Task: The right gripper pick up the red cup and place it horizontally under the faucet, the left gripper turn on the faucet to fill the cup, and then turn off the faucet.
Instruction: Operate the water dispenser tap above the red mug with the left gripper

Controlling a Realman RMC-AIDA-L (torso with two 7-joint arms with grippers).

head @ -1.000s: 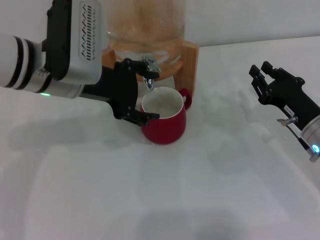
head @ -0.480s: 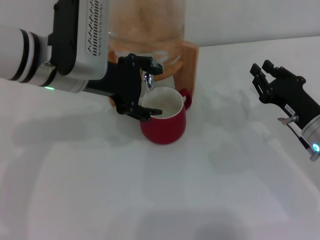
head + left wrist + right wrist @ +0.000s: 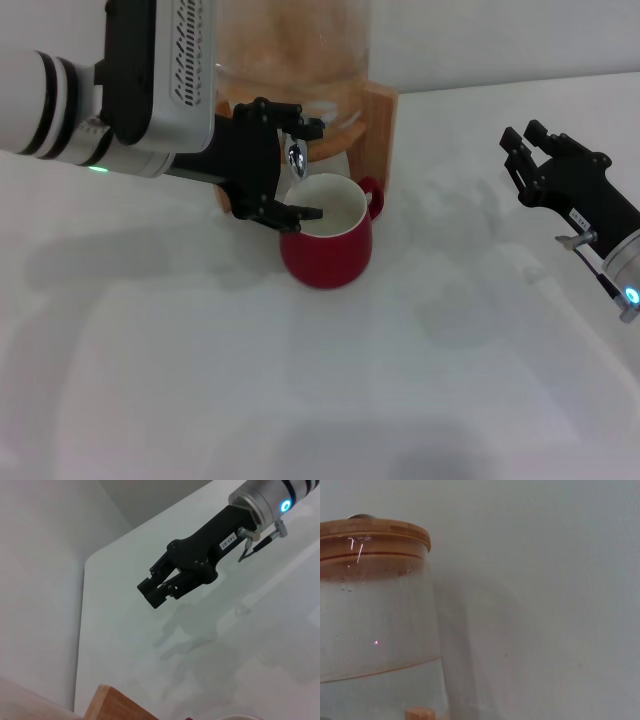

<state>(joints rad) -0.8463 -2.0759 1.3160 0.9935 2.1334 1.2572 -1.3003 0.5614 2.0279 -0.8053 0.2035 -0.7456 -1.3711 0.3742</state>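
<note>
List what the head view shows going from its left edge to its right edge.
Left arm's silver vented housing → left claw, fingers spread around the faucet → red cup under the spout → wooden stand of the glass dispenser → right claw, hanging apart over the white table.

The left gripper (image 3: pixel 285 165) covers most of the faucet (image 3: pixel 297 157); only a chrome sliver shows between its fingers, and contact with the lever cannot be told. Its lower finger hides part of the red cup's (image 3: pixel 328 245) near rim. The glass dispenser (image 3: pixel 290 50) behind the claw is cut off by the top edge. The right gripper (image 3: pixel 530 150) runs off the right edge at its wrist.
</note>
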